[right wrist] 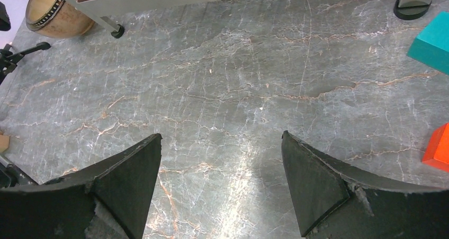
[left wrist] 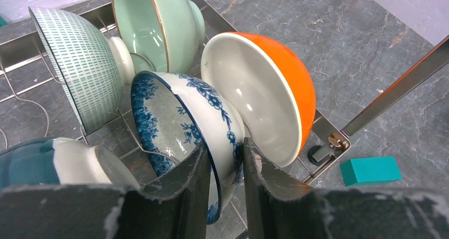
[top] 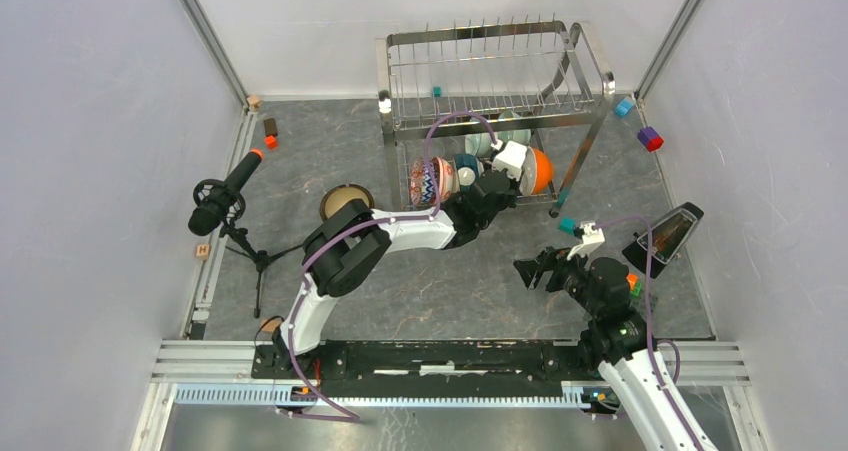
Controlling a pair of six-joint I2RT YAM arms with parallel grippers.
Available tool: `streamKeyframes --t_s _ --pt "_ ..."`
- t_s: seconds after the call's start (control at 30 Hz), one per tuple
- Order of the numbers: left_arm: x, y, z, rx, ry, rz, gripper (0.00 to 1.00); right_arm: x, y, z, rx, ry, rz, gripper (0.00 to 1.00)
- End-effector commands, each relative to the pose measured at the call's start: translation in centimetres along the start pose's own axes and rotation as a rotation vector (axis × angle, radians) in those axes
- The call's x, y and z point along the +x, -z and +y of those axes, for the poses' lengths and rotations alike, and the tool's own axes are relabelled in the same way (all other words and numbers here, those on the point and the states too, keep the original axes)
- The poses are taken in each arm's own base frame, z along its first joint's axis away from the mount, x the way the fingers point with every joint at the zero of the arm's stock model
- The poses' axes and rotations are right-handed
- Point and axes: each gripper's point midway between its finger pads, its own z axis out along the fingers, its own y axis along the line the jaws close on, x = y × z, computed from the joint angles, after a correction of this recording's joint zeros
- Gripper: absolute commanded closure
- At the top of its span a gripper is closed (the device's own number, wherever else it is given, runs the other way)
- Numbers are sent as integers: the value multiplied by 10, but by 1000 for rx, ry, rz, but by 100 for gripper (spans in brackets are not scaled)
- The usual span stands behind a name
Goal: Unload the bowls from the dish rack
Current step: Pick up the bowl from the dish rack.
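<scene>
Left gripper (left wrist: 225,150) pinching rim of blue-and-white bowl (left wrist: 169,117) in dish rack (top: 392,76), right gripper (right wrist: 221,159) wide open, empty, beside the rack

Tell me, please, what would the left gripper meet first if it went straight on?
The blue-and-white bowl, whose rim the left gripper straddles; the orange bowl beside it is probably next, depth unclear.

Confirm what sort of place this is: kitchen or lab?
Likely a robot-lab test cell, not a kitchen: plain white enclosure walls on aluminium framing, a microphone on a tripod, and arms mounted on an aluminium rail. The dish rack looks like a prop.
</scene>
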Motion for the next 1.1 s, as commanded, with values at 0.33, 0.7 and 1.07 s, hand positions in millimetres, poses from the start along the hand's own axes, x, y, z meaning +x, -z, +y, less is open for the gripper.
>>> streamKeyframes --t_s 0.33,0.7,1.07 --pt "1 -8 14 47 103 -11 93 -9 1 6 -21 21 -24 11" --pt "-47 13 24 79 178 -111 98 -22 2 3 16 19 -63 11" --pt "-71 26 33 133 364 -161 98 -38 -1 -6 74 -9 -148 11"
